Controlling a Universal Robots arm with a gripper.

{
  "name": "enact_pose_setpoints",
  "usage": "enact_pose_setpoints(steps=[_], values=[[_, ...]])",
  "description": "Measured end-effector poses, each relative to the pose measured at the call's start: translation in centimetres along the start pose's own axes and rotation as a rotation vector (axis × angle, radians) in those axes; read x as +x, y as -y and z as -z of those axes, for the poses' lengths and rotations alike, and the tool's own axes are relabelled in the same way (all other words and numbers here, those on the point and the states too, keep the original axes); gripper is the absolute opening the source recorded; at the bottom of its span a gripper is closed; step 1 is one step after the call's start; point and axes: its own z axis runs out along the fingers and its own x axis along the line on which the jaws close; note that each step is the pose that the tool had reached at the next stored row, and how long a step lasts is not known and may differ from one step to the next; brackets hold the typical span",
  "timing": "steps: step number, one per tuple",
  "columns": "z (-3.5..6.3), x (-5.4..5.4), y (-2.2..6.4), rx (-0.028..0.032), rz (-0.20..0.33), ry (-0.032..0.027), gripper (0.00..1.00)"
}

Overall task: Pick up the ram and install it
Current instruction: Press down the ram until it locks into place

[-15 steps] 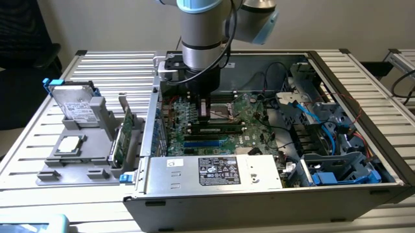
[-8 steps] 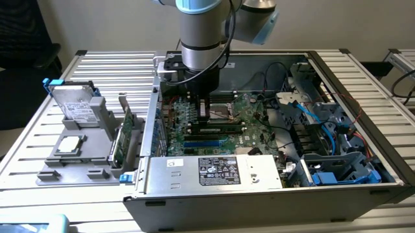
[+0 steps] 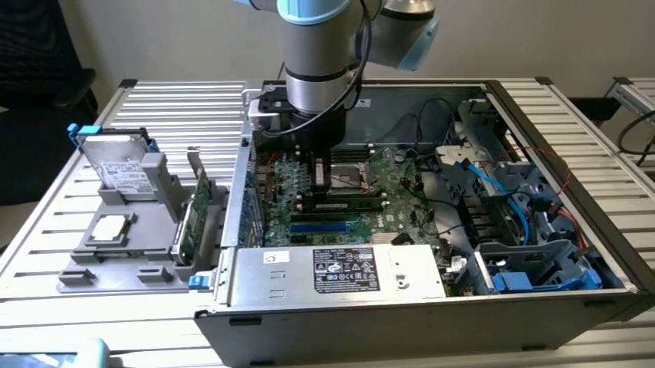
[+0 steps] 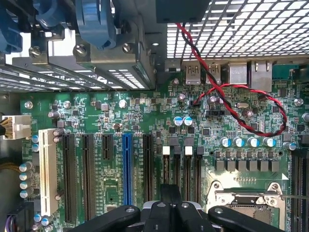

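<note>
On the exterior view's left, a slatted metal counter [image 3: 164, 107] carries a grey holder [image 3: 123, 245] with a hard drive [image 3: 118, 172] upright in it, and a green expansion card [image 3: 198, 211] standing just beside. To the right lies an open computer case [image 3: 409, 322] with its green motherboard [image 3: 307, 215] exposed. The robot arm [image 3: 317, 54] reaches straight down into it. Its pincer [image 3: 319, 180] is closed narrow, tips together over the memory slots [image 4: 182, 166] beside the processor socket [image 4: 246, 198]; the wrist view shows the black fingers [image 4: 170, 193] pressed shut. The ram [image 3: 343, 202] appears as a long, narrow, dark stick lying along those slots, just beside the pincer; whether it is fully seated is unclear. Farther right are blue cables [image 3: 481, 180] and drive bays [image 3: 538, 264].
</note>
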Motion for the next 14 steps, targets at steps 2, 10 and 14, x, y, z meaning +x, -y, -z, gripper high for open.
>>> enact_pose_setpoints(steps=[2,10,14], values=[[-0.08,0.0,0.0,0.0002,0.0,0.0,0.11],[0.07,0.0,0.35,0.0011,0.0,0.0015,0.11],[0.64,0.0,1.2,0.0004,0.0,0.0005,0.11]])
